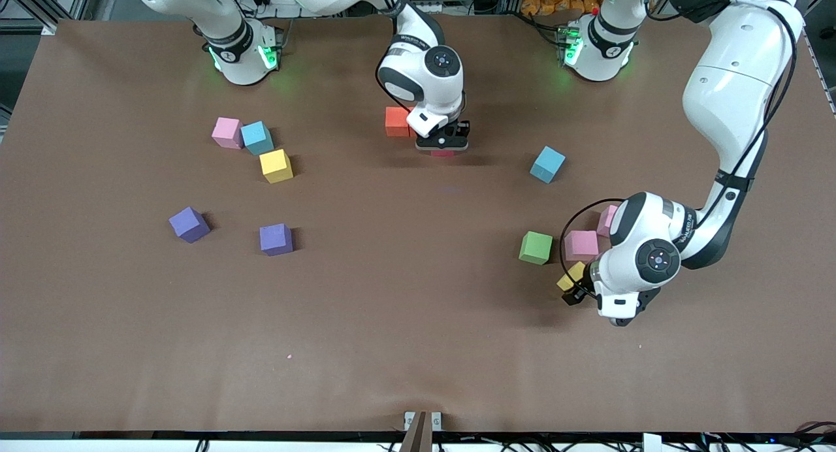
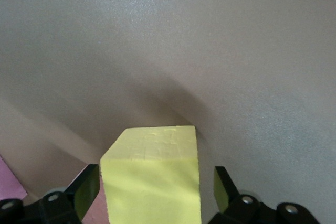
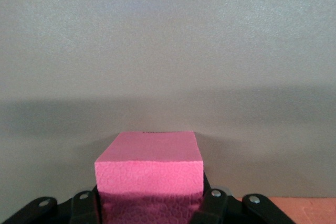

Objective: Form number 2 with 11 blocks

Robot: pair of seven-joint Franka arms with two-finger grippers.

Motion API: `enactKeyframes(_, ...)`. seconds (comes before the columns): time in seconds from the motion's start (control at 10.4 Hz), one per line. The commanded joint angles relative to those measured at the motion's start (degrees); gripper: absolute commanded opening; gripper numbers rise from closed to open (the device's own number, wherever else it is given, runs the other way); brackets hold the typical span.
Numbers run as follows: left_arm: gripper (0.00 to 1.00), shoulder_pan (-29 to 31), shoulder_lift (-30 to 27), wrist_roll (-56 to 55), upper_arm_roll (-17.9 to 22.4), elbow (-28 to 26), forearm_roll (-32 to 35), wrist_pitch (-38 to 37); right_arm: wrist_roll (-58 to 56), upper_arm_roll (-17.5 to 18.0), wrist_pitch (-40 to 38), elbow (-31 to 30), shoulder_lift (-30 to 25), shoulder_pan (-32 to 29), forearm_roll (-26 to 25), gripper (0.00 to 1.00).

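Note:
My right gripper (image 1: 443, 146) is down at the table's middle, near the robots' side, opening around a red block (image 3: 149, 169); its fingers (image 3: 84, 203) are close to both sides. An orange block (image 1: 396, 121) sits right beside it, toward the right arm's end. My left gripper (image 1: 573, 289) is low at the left arm's end, open around a yellow block (image 2: 152, 177), with a gap showing at each finger (image 2: 220, 187). A green block (image 1: 535, 247) and two pink blocks (image 1: 580, 245) lie close by. No number 2 stands on the table.
Toward the right arm's end lie a pink block (image 1: 227, 132), a light-blue cube (image 1: 257, 137), a yellow block (image 1: 276, 165) and two purple blocks (image 1: 189, 224) (image 1: 275, 238). Another light-blue cube (image 1: 547, 164) lies between the two grippers.

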Motion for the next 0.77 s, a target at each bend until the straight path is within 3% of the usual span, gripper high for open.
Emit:
enactKeyframes(0.0,0.69,-0.37,0.43,0.06,0.21,1.01,1.8,-0.03,0.52,-0.04,-0.33,-0.48,-0.27,0.43,0.76,0.84)
enactKeyframes(0.1,0.61,-0.37,0.52,0.06,0.21,1.01,1.8,-0.03,0.61,-0.04,-0.33,-0.48,-0.35,0.43,0.67,0.87)
enactKeyframes(0.39,0.5,-0.02,0.7,0.41,0.21,1.09,1.8,-0.03,0.43,-0.04,-0.6,-0.39,-0.96,0.34,0.76,0.91)
enactKeyframes(0.67,0.48,-0.28,-0.96,0.15,0.12,1.18,1.98,-0.21,0.17,-0.04,-2.52,-0.48,-3.69,-0.27,0.76,0.98)
